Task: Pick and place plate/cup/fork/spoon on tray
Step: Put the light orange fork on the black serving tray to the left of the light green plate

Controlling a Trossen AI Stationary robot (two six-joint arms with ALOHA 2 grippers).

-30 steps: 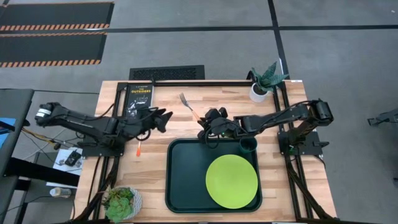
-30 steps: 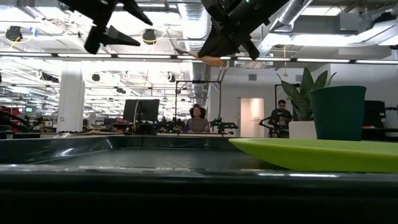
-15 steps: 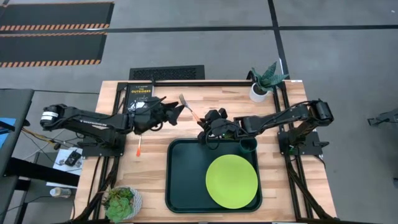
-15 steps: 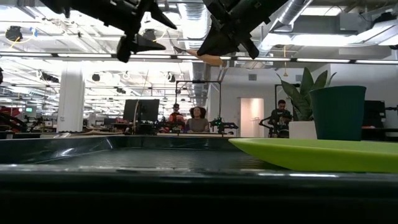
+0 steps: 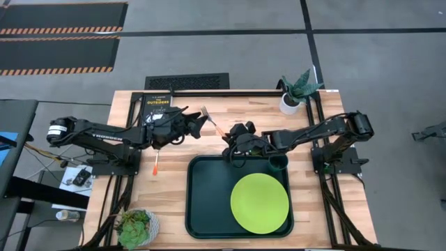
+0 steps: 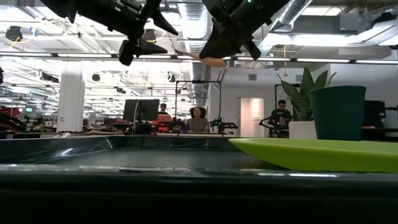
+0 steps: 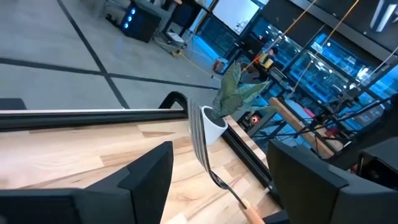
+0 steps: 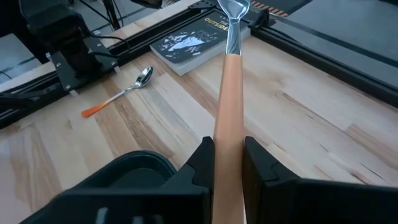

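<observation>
My right gripper (image 5: 231, 143) is shut on the fork (image 5: 212, 120), which has silver tines and a yellow-orange handle, above the table just beyond the far rim of the dark green tray (image 5: 209, 202). My left gripper (image 5: 196, 123) is open next to the fork's tines (image 7: 198, 134), which show between its fingers and a little beyond them in the left wrist view. I cannot tell if it touches them. The lime-green plate (image 5: 259, 203) and the teal cup (image 5: 279, 162) rest in the tray. The spoon (image 8: 118, 93) lies flat on the wood left of the tray. My right gripper pinches the fork's handle (image 8: 227, 127) between its two fingers, at the end away from the tines. The fingers come from the table's right, slanting down, and lie along the fork. The fork is lifted clear (image 6: 208, 60) and sticks out forward toward the far left.
A black book (image 5: 155, 110) lies at the far left under my left arm. A white pot with a plant (image 5: 289, 103) stands at the far right, and another potted plant (image 5: 137, 226) at the near left. The tray's left half is bare.
My left gripper has moved toward the table's right and far edges, up to the fork's tines. My right gripper and the fork have kept still.
</observation>
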